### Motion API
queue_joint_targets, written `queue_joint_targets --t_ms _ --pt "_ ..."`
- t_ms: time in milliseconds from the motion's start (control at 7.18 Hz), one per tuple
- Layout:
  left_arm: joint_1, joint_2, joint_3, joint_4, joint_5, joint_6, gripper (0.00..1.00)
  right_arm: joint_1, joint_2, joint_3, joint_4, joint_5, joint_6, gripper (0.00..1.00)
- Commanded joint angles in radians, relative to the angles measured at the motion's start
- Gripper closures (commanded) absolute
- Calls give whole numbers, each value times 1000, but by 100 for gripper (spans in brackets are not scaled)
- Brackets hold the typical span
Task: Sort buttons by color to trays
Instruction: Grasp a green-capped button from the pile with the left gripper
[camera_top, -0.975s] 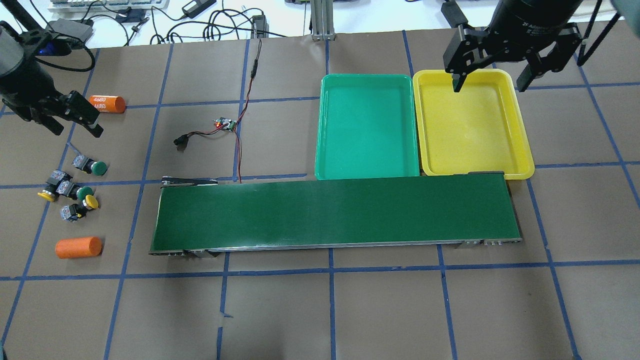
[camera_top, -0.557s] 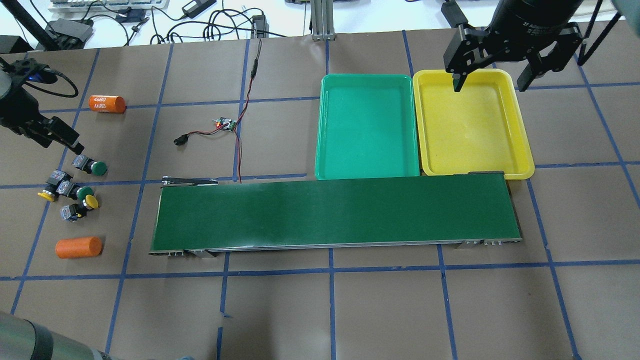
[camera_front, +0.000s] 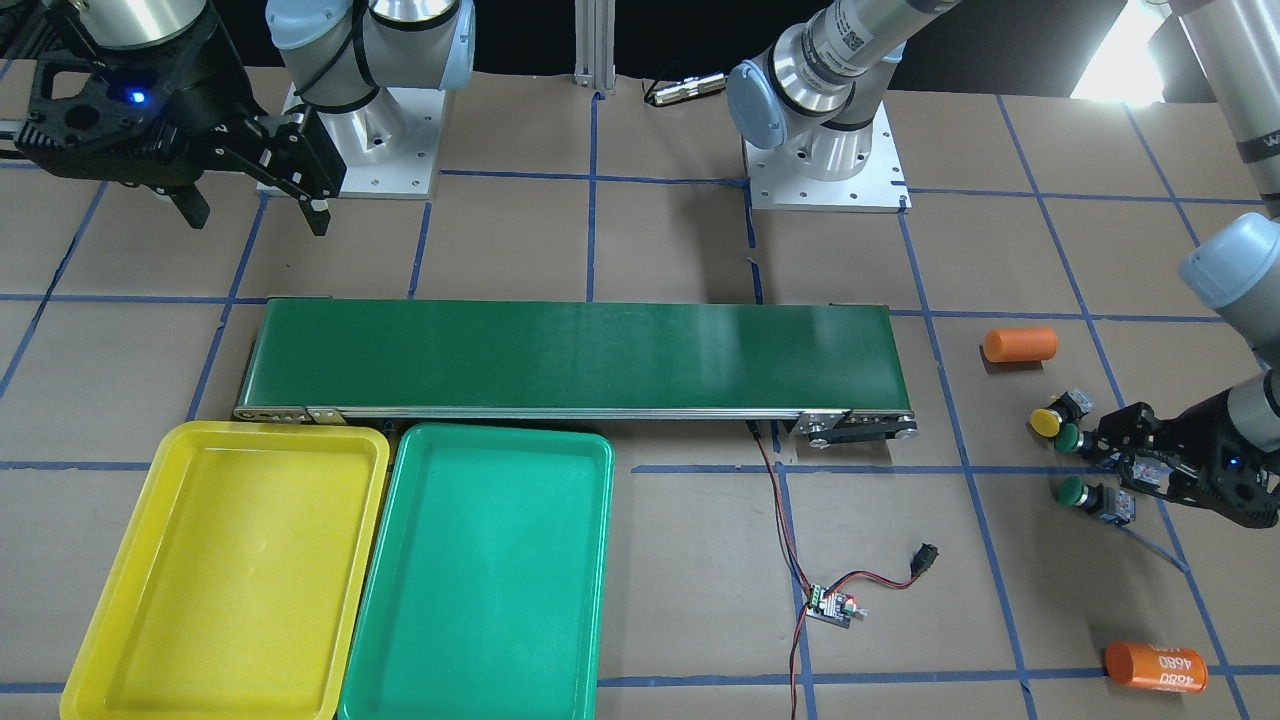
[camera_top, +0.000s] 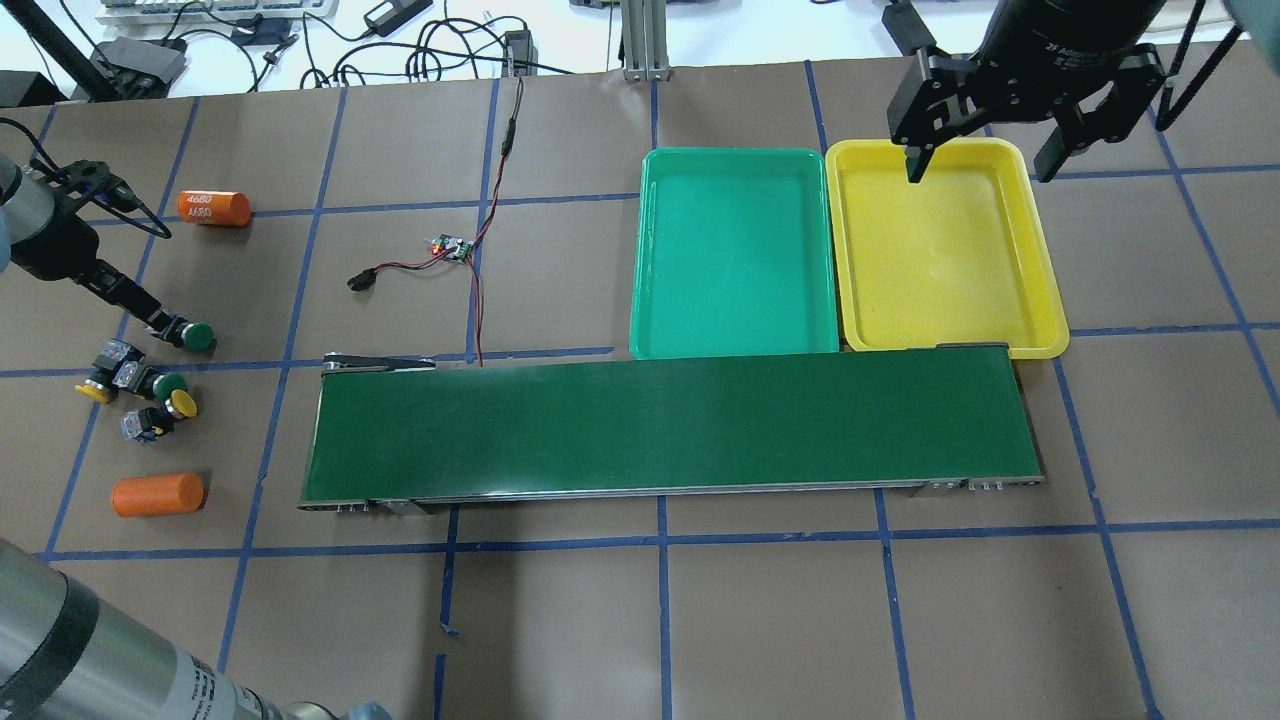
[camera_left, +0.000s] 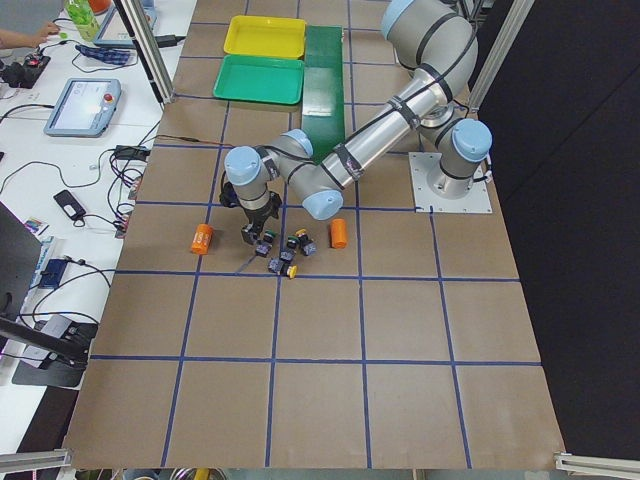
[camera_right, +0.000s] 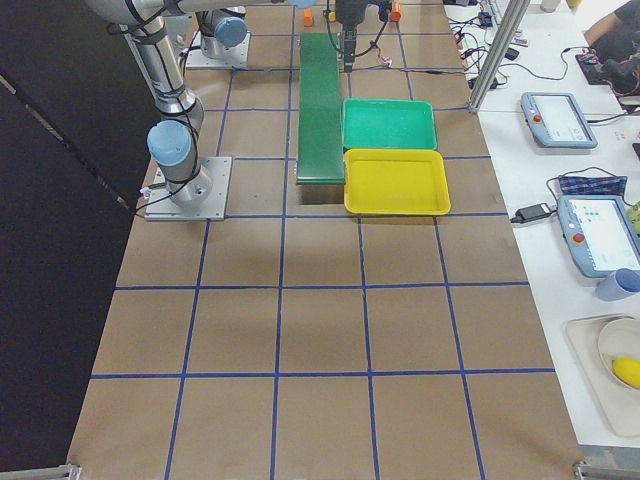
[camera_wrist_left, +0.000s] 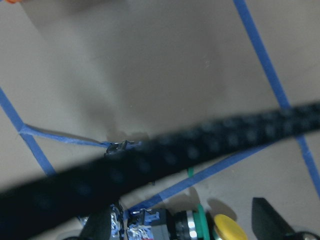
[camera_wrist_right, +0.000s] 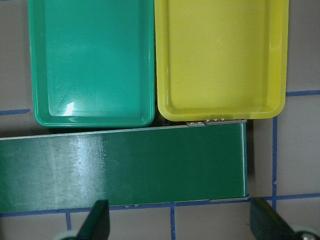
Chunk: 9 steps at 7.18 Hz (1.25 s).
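Observation:
Four buttons lie at the table's left end. A lone green button (camera_top: 200, 335) sits apart from a cluster of a green one (camera_top: 170, 383) and two yellow ones (camera_top: 183, 403) (camera_top: 93, 393). My left gripper (camera_top: 163, 324) is low above the lone green button's dark body, its fingers open. The left wrist view shows a green-capped button (camera_wrist_left: 192, 224) and a yellow cap (camera_wrist_left: 230, 231) between the open fingers (camera_wrist_left: 267, 220). My right gripper (camera_top: 978, 170) hangs open over the far edge of the yellow tray (camera_top: 940, 250). The green tray (camera_top: 735, 260) lies beside it. Both trays hold nothing.
A long dark-green conveyor belt (camera_top: 670, 425) runs in front of the trays. Two orange cylinders (camera_top: 157, 494) (camera_top: 213, 208) flank the buttons. A small circuit board (camera_top: 452, 247) with red-black wires lies mid-table. My left arm's link (camera_top: 60, 650) crosses the near-left corner.
My left gripper has dropped from beside the far orange cylinder down toward the lone green button. The left arm's link has come into the near-left corner. The right gripper has not moved.

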Motion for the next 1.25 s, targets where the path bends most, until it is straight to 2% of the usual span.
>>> queue_joint_targets --t_ms 0,418,557,1115 --pt "33 -38 -3 17 -11 33 0 0 2 0 0 0 0 0" --pt "34 -86 14 19 -17 -84 0 0 2 0 0 0 0 0" --pt "34 -89 13 17 -72 -137 0 0 2 0 0 0 0 0" --pt "30 -94 8 13 -74 -143 0 0 2 0 0 0 0 0"
